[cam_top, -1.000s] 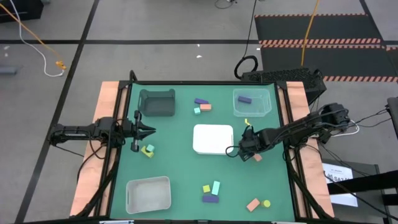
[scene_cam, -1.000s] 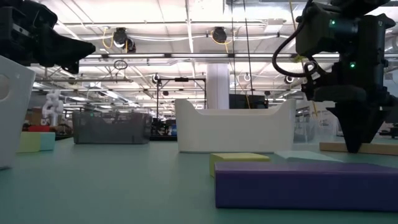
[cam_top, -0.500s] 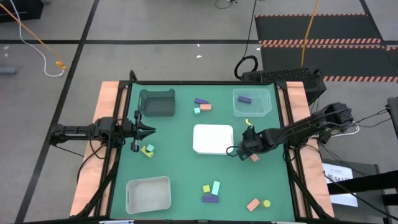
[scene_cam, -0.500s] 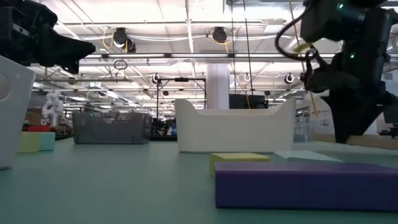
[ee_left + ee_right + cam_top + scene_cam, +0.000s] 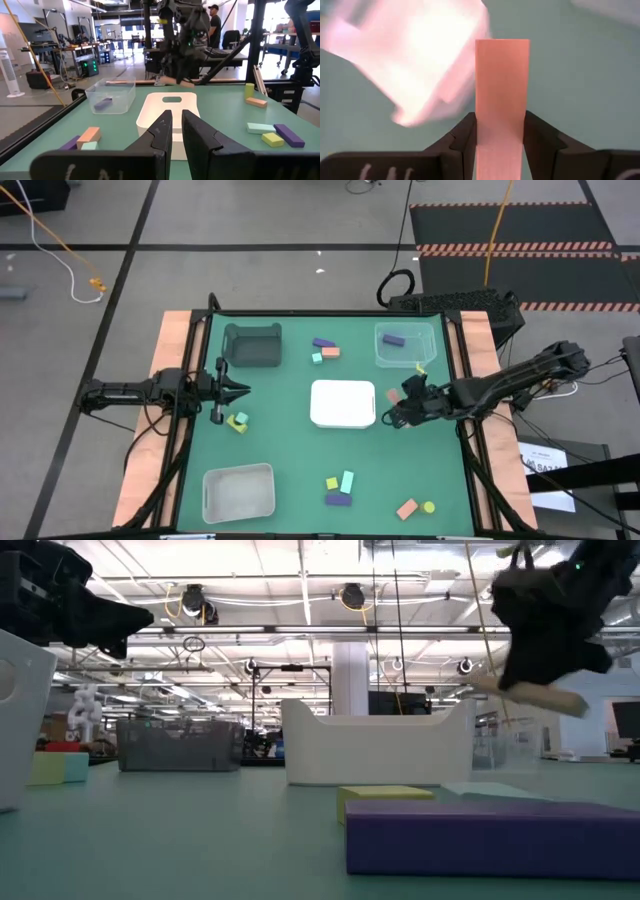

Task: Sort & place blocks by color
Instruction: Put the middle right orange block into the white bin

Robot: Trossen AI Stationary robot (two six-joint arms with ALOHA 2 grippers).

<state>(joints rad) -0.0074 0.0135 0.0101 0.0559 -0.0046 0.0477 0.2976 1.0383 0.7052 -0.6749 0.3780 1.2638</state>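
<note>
salmon bar (image 5: 502,100) is getting carried clear off the table, pinched in the right gripper (image 5: 500,132), just at 3 o'clock of the white tray (image 5: 342,404), probably heading there. left gripper (image 5: 176,131) is idling nearly shut at 9 o'clock, holding nothing.

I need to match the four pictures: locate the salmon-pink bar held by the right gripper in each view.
High: salmon-pink bar, just right of the white tray.
Low: upper right, lifted.
Left wrist: centre, above the tray.
Right wrist: centre, between right gripper fingers.
Landmark: white tray.
</note>
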